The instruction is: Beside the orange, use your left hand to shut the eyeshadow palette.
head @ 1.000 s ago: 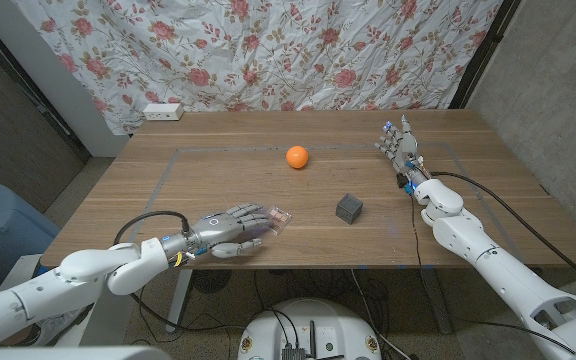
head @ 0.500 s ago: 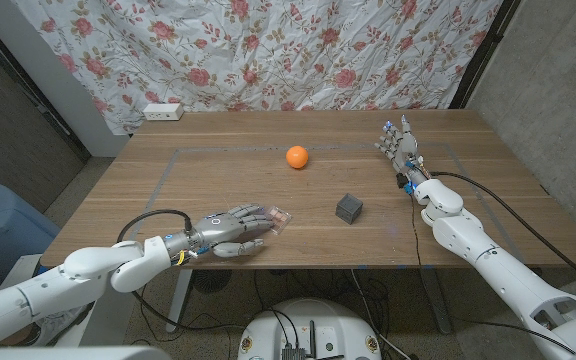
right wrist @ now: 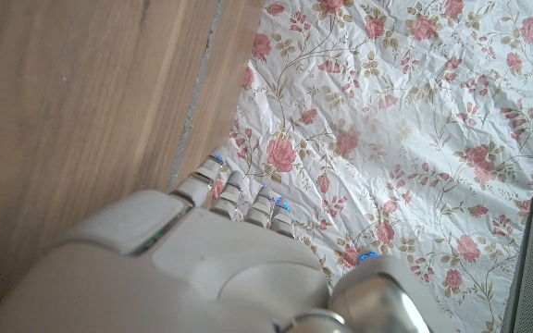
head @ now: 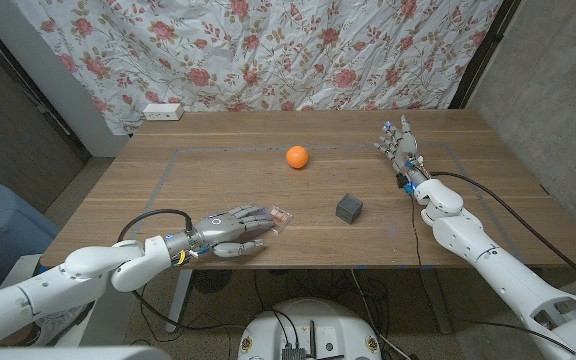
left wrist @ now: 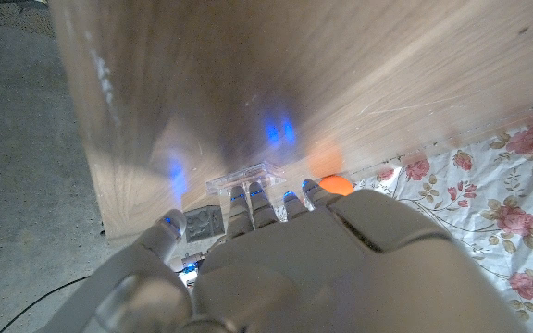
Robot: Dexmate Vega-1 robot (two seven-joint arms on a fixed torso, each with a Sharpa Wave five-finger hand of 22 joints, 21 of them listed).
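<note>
The eyeshadow palette (head: 280,217), a flat clear case with pinkish contents, lies near the table's front edge, well in front of the orange (head: 297,157). My left hand (head: 233,228) reaches over it palm down with its fingers stretched out, and the fingertips (head: 264,214) lie on the case. In the left wrist view the palette (left wrist: 246,176) pokes out flat beyond my fingertips (left wrist: 248,196), with the orange (left wrist: 334,184) further off. My right hand (head: 399,143) stands at the far right of the table, fingers apart and holding nothing.
A small dark cube (head: 348,208) sits right of the palette, also seen as a grey block (left wrist: 202,225) from the left wrist. A white power strip (head: 163,111) lies at the table's back left. A floral cloth (head: 298,50) hangs behind.
</note>
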